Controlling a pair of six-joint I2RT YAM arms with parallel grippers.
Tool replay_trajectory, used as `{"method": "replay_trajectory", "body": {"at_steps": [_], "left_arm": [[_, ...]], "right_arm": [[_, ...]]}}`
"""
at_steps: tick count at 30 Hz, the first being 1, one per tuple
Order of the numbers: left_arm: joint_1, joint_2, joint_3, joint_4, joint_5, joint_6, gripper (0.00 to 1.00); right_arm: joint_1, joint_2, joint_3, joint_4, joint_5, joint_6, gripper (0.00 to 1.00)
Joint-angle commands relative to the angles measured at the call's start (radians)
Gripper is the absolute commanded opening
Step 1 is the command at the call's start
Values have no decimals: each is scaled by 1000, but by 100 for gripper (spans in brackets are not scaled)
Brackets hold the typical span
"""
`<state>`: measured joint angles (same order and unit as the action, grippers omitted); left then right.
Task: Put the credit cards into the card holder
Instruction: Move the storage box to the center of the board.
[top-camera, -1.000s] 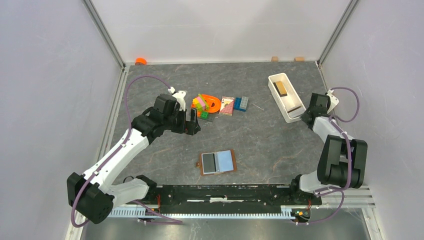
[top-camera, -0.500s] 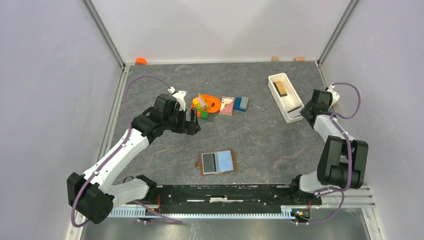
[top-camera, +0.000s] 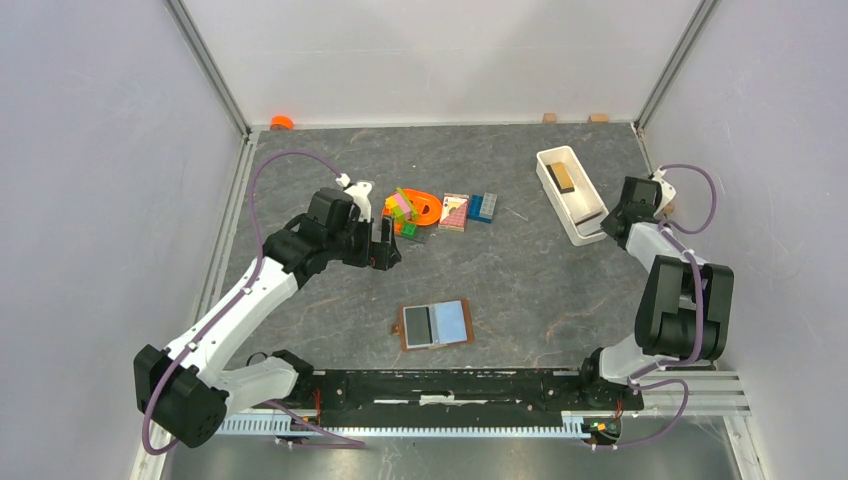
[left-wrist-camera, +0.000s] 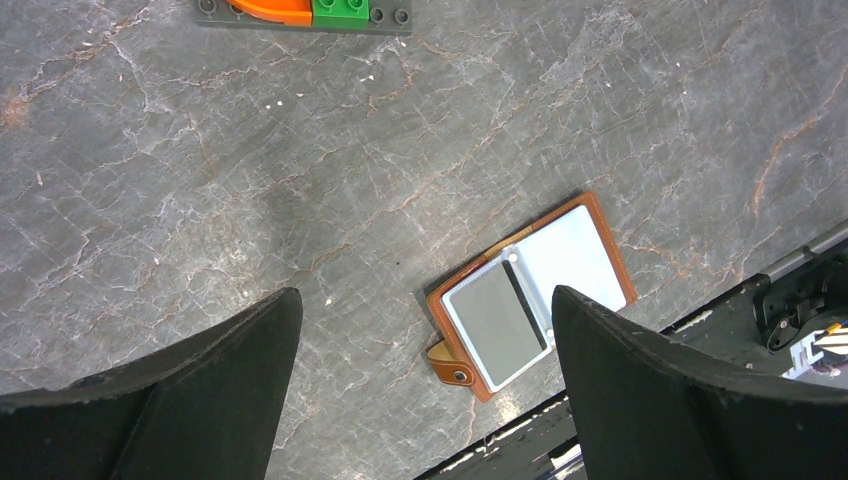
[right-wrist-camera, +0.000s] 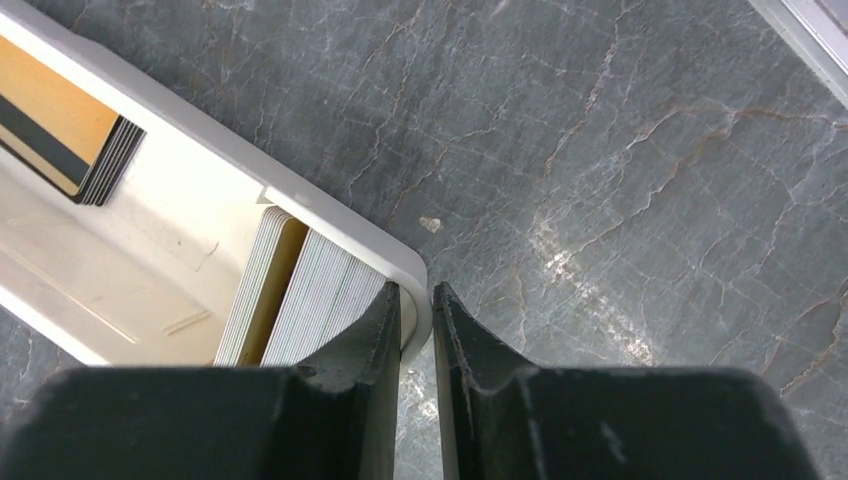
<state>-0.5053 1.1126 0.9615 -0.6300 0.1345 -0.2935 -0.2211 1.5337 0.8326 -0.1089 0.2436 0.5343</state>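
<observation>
From above, the card holder (top-camera: 436, 325) lies open at 6 o'clock on the table (top-camera: 520, 290), with a dark grey and a light blue of the credit cards (top-camera: 452, 320) on its halves. The left gripper (top-camera: 385, 245) hangs at 10 o'clock from it. The white tray (top-camera: 572, 195) sits at 2 o'clock, with the right gripper (top-camera: 603, 228) at its near corner.

The left wrist view shows the fingers wide apart and empty, the holder lying between them toward 5 o'clock.

In the right wrist view, the fingers pinch the tray's corner wall, one inside and one outside. Cards stand on edge just inside, and a tan stack lies at 10 o'clock.
</observation>
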Motion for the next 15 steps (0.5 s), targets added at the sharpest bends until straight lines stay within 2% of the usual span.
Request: {"method": "replay_trajectory", "body": {"at_steps": [1, 9, 12, 15], "left_arm": [[2, -5, -3, 30, 15, 25, 100], [2, 5, -3, 29, 11, 27, 100], [2, 8, -4, 29, 10, 27, 100], [2, 14, -4, 29, 8, 28, 100]], "right_arm": [[-25, 42, 62, 14, 36, -18, 18], [-68, 166, 223, -19, -22, -136, 0], [-72, 224, 304, -58, -34, -209, 0], [-78, 273, 368, -81, -109, -289, 0]]}}
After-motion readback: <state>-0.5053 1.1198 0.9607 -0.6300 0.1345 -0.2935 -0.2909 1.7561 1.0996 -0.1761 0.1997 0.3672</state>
